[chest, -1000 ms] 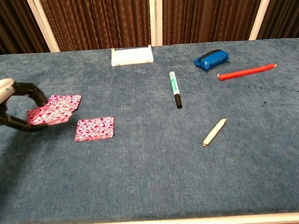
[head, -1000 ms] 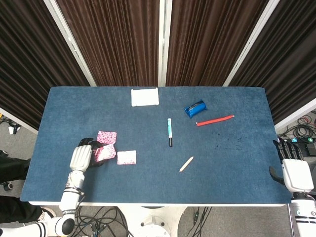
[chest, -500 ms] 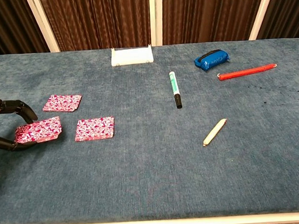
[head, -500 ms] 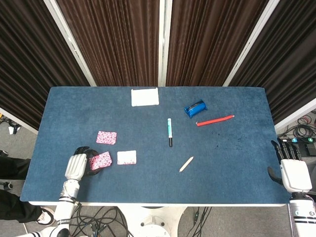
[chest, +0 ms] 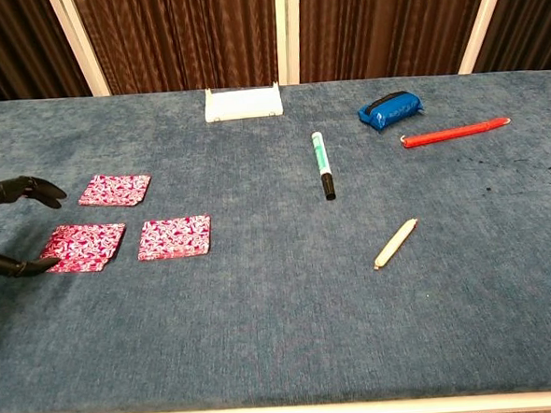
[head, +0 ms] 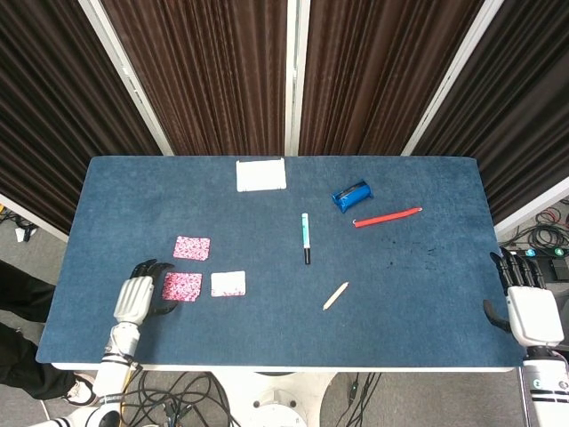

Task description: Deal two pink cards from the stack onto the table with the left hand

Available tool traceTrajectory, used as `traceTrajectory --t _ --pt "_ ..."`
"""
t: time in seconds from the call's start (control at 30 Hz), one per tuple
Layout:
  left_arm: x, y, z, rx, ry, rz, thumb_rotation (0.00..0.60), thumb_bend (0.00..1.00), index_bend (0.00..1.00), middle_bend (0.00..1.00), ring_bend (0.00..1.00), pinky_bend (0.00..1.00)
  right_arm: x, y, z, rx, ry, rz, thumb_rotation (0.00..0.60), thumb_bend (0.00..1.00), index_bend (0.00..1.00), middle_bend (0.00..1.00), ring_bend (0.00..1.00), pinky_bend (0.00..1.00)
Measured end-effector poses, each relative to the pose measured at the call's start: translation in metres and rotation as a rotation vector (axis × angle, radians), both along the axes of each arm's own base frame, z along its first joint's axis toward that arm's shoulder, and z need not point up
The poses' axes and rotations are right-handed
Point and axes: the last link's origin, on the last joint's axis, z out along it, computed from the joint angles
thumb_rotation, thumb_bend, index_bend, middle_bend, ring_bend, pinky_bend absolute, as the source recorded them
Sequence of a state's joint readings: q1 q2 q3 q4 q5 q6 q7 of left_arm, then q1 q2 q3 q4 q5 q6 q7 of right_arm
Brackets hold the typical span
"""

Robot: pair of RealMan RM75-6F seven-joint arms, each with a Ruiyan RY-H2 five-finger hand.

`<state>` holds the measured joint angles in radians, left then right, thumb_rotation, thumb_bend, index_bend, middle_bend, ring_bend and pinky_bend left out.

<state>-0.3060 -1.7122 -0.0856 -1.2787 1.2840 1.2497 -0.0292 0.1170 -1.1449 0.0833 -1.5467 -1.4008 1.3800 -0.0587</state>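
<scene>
Three pink patterned cards lie flat on the blue table (head: 409, 294): one further back (head: 191, 248) (chest: 114, 189), one nearest my left hand (head: 181, 286) (chest: 83, 247), and one to its right (head: 228, 284) (chest: 174, 238). My left hand (head: 135, 298) (chest: 5, 193) sits at the left, just beside the nearest card, with its fingers spread and nothing held; one fingertip reaches the card's left edge. My right hand (head: 532, 310) hangs off the table's right edge, fingers extended and empty. It does not show in the chest view.
A white card holder (head: 261, 174) (chest: 242, 104) stands at the back. A green marker (head: 305, 237) (chest: 323, 164), a blue pouch (head: 352, 195) (chest: 390, 109), a red pen (head: 388, 217) (chest: 455, 132) and a wooden stick (head: 335, 295) (chest: 395, 242) lie centre and right.
My left hand drew back toward the near-left with a pink card, laid it flat on the table and let go, fingers spreading. The right hand stayed put.
</scene>
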Motion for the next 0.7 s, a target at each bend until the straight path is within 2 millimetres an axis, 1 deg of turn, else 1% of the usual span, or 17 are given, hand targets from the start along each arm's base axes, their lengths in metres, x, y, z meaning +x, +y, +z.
traceTrajectory --t 0.1,0.2,0.3,0.4,0.43,0.57,0.7 --pt "0.003 0.002 0.007 0.03 -0.012 -0.009 0.6 0.18 0.23 0.23 0.09 0.11 0.001 -0.001 0.002 -0.006 -0.001 0.005 0.6 0.29 0.0 0.0 0.0 0.0" --pt "0.005 0.006 0.017 0.068 -0.023 -0.023 0.6 0.18 0.23 0.23 0.07 0.11 0.002 0.0 0.004 -0.015 -0.002 0.012 0.6 0.29 0.0 0.0 0.0 0.0" --pt "0.004 0.011 0.028 0.081 -0.013 -0.051 0.6 0.19 0.23 0.21 0.04 0.11 0.003 0.001 0.007 -0.026 0.0 0.021 0.6 0.29 0.0 0.0 0.0 0.0" --pt "-0.002 0.015 0.043 0.085 0.015 -0.086 0.6 0.19 0.23 0.19 0.04 0.11 0.004 0.002 0.01 -0.035 0.0 0.027 0.6 0.29 0.0 0.0 0.0 0.0" --pt "-0.005 0.016 0.05 0.093 0.043 -0.104 0.6 0.19 0.23 0.19 0.04 0.11 0.004 0.003 0.01 -0.036 -0.003 0.027 0.6 0.29 0.0 0.0 0.0 0.0" --pt "-0.012 0.017 0.067 0.138 0.16 -0.144 0.6 0.19 0.23 0.18 0.03 0.11 0.004 0.006 0.01 -0.041 -0.016 0.032 0.6 0.29 0.0 0.0 0.0 0.0" --pt "-0.026 0.009 0.092 0.194 0.334 -0.163 0.6 0.18 0.23 0.18 0.03 0.11 0.004 0.008 0.009 -0.04 -0.015 0.045 0.6 0.29 0.0 0.0 0.0 0.0"
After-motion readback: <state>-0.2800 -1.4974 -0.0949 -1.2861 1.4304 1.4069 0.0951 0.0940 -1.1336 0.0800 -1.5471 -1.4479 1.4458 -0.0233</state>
